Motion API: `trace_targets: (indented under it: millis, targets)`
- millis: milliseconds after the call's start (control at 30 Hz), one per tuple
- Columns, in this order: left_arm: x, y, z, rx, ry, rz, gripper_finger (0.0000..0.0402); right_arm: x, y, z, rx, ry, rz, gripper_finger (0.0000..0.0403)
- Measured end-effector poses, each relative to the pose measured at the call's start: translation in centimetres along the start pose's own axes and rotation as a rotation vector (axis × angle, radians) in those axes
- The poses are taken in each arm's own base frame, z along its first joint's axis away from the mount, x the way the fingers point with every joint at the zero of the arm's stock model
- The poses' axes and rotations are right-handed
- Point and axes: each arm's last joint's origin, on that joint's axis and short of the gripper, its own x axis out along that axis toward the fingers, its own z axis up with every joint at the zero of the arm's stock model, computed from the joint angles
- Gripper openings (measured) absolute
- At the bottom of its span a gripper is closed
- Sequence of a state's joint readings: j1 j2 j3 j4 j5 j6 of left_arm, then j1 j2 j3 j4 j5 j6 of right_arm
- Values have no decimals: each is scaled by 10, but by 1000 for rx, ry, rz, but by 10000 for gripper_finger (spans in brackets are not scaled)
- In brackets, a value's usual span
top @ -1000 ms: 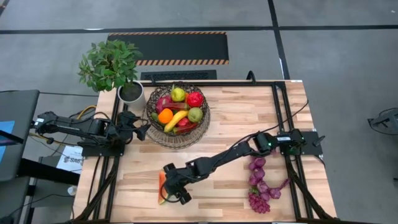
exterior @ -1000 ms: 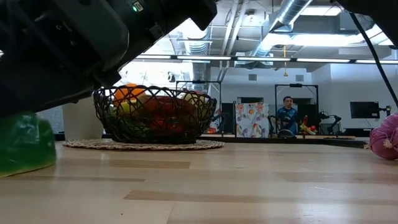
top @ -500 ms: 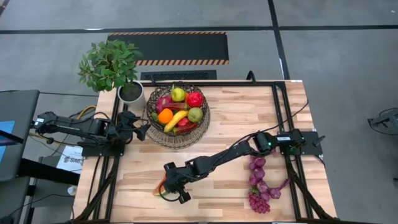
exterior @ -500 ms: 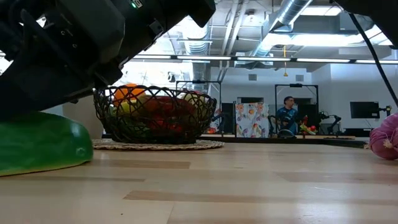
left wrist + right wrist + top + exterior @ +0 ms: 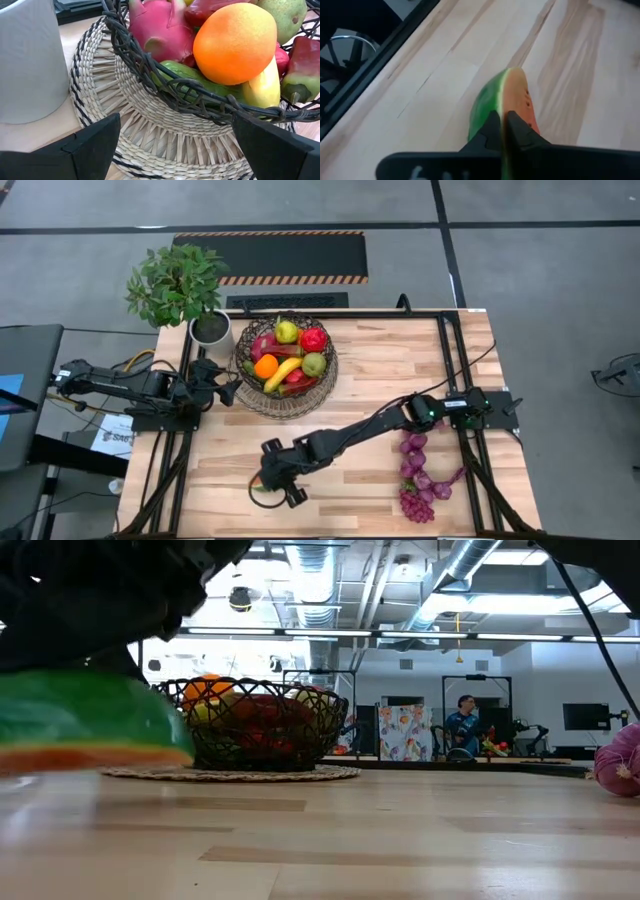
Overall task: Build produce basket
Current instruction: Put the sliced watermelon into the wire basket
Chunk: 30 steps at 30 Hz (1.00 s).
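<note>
The wedge-shaped watermelon slice [image 5: 506, 107], glossy green rind and orange-red flesh, sits pinched at its rind edge in the right gripper [image 5: 503, 131], whose fingers are closed on it near the bench's [image 5: 400, 370] front edge. The dark criss-cross wire basket [image 5: 285, 365] holds smooth fruit on a pale woven mat [image 5: 150, 135] near the far-left corner. Beside it the left gripper [image 5: 228, 388] has its fingers spread wide.
</note>
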State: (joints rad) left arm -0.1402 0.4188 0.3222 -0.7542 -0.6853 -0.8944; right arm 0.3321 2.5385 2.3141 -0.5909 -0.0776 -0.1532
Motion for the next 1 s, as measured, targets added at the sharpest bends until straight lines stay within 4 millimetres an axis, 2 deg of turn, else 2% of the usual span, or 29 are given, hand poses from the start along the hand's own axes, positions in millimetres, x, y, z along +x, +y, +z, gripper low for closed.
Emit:
trace_targets:
  millis: [167, 267, 500, 700, 800, 900, 1000]
  targets:
    - [0, 0, 0, 0, 1, 0, 368, -11, -1, 12, -9, -45, -7, 4]
    - [0, 0, 0, 0, 0, 0, 368, -31, -3, 22, -24, -67, -15, 3]
    - [0, 0, 0, 0, 1, 0, 368, -111, -26, 46, -59, -78, -198, 3]
    - [0, 0, 0, 1, 1, 0, 368, -181, -62, 56, -41, -116, -413, 3]
    - [0, 0, 0, 1, 1, 0, 368, -205, -88, 52, 2, -107, -547, 3]
    - [0, 0, 0, 0, 0, 0, 368, -218, -116, 43, 78, -84, -646, 3]
    - [0, 0, 0, 0, 0, 0, 368, -221, -144, 28, 158, -44, -686, 3]
